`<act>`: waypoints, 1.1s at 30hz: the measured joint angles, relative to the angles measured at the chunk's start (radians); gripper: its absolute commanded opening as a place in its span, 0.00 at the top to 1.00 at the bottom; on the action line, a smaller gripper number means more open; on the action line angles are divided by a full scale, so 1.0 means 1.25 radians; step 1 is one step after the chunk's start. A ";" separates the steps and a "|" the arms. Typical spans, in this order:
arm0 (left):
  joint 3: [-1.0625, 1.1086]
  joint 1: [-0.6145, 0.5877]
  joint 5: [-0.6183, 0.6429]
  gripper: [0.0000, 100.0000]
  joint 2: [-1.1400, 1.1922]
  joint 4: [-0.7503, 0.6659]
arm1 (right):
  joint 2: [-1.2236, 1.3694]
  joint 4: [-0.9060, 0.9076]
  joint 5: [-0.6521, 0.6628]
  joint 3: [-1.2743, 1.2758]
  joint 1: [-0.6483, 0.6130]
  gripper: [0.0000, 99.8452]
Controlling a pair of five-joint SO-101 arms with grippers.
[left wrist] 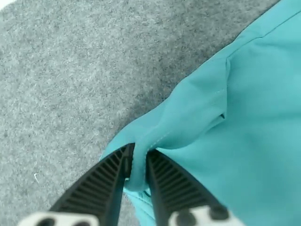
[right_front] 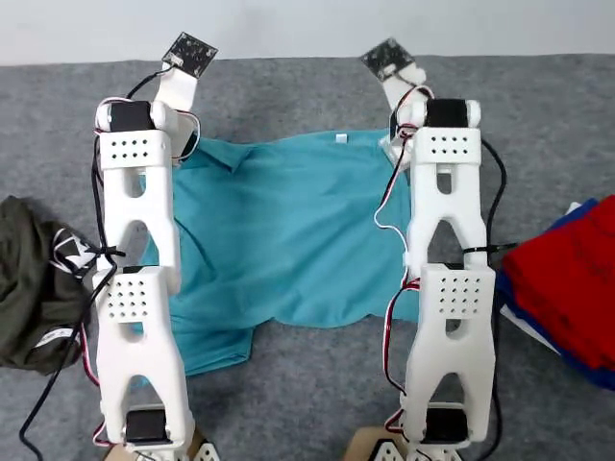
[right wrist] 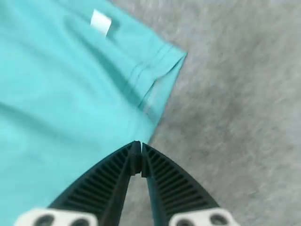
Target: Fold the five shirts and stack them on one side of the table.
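Step in hand: the teal shirt [right_front: 288, 230] is held at its far edge by the left arm only, apparently to begin a fold towards the near side.
Left hand [left wrist: 136, 151]: clenched on a raised ridge of the teal cloth at the far left corner of the shirt, with the cloth seen between the two fingers.
Right hand [right wrist: 137, 148]: clenched, with the tips exactly at the far right side edge of the shirt. No piece of the hem is pinched.
Place of the shirt: it is spread flat on the grey surface [right_front: 307, 394] between the two arms. Its white label [right wrist: 100, 22] is near the far edge, and one sleeve lies out at the near left.
How it is done well: both corners should be lifted together and to the same height, so that the far edge stays straight. They should then be carried evenly towards the near hem. The right grip is better checked before pulling, since no cloth is taken there. A slow pull is advised, because the felt-like surface may drag on the cloth.
Count of garments: one teal shirt is spread out, and one dark olive garment [right_front: 29, 279] lies crumpled at the left edge. One red piece [right_front: 567, 274] lies folded on one blue piece [right_front: 533, 322] at the right edge. Four are counted, and a fifth cannot be told.
Count of arms: two, each with one hand.
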 measured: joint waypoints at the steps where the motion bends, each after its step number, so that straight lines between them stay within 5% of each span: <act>1: 0.000 0.000 0.000 1.00 0.000 0.000 | 0.001 -0.022 0.000 -0.005 0.001 0.95; 7: 0.000 0.007 0.000 1.00 0.000 0.000 | 0.087 -0.184 -0.028 -0.020 -0.004 0.77; 29: 0.000 0.007 0.000 1.00 0.000 0.032 | 0.275 -0.395 -0.085 -0.020 -0.065 0.79; 33: 0.000 0.007 0.000 1.00 0.000 0.032 | 0.300 -0.420 -0.087 -0.021 -0.061 0.90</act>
